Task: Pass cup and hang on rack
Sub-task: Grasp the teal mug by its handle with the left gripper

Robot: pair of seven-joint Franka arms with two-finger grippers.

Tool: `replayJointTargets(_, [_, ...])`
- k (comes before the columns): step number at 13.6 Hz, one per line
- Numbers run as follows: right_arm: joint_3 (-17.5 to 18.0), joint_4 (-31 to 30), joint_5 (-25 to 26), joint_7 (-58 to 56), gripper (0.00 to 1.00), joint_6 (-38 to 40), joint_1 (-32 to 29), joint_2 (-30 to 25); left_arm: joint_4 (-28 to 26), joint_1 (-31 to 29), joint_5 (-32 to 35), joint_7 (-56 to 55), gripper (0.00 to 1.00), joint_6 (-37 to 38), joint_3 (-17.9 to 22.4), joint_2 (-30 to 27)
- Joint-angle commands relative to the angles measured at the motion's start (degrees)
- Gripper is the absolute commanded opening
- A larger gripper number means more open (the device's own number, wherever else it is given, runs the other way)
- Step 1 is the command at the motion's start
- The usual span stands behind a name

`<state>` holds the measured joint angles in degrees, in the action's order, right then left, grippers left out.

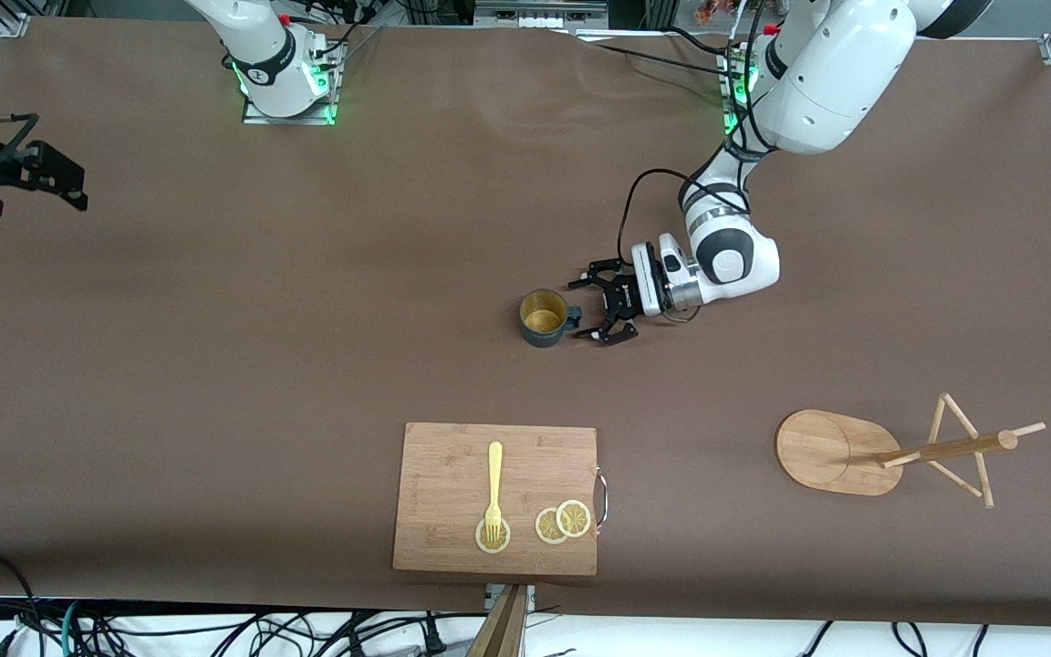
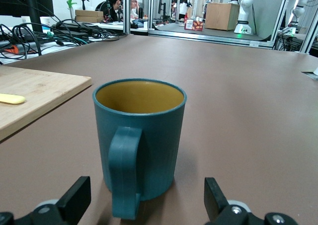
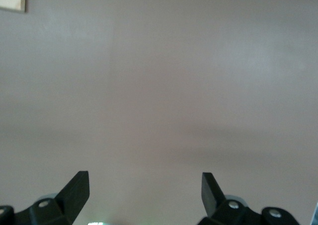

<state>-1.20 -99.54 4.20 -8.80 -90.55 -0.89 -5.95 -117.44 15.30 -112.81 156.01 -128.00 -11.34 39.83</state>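
1. The table carries the rack at the left arm's end, standing upright with its post rising, at about 4 o'clock from the cup.
2. The cup stands upright mid-table, its handle pointing at 3 o'clock in the front view, straight at the left gripper.
3. The left gripper sits low just beside the handle, fingers spread wide, empty; my judgement: a short straight advance closes on the handle.
4. The right gripper moves, spread wide, over bare table.
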Motion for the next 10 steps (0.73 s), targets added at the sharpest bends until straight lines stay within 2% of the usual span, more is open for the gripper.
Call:
replayJointTargets(1, [0.3,4.3,-0.9,1.7,1.00,3.2,-0.1,2.2,-0.6,0.5,-2.7,5.5,0.95,-0.5,-0.1,-0.2])
replayJointTargets(2, [-0.4,4.8,-0.9,1.8,1.00,2.7,1.0,2.7,-0.6,0.5,-2.8,6.1,0.83,-0.5,-0.1,-0.1])
replayJointTargets(3, [-0.4,4.8,-0.9,1.8,1.00,1.4,1.1,3.0,-0.6,0.5,-2.9,6.8,0.79,-0.5,-0.1,-0.1])
replayJointTargets(4, [-0.4,4.6,-1.1,1.8,1.00,-1.5,1.3,3.7,-0.5,0.4,-2.9,8.3,0.57,-0.5,-0.1,-0.1])
replayJointTargets(5, [-0.4,4.3,-1.3,1.8,1.00,-5.5,1.4,4.2,-0.4,0.4,-3.2,8.5,0.26,-0.5,-0.1,0.0])
replayJointTargets(6, [-0.2,4.3,-1.3,1.9,1.00,-7.8,1.6,4.8,-0.4,0.4,-4.5,8.5,0.05,-0.5,-0.1,0.3])
replayJointTargets(7, [0.0,4.2,-1.4,1.9,1.00,-7.9,1.8,4.8,-0.4,0.3,-5.6,8.3,0.00,-0.4,-0.1,0.9])
replayJointTargets(10, [-0.2,4.0,-1.6,1.7,1.00,-7.2,1.8,4.8,-0.4,-0.7,-5.6,5.5,0.00,-0.1,0.0,0.6])
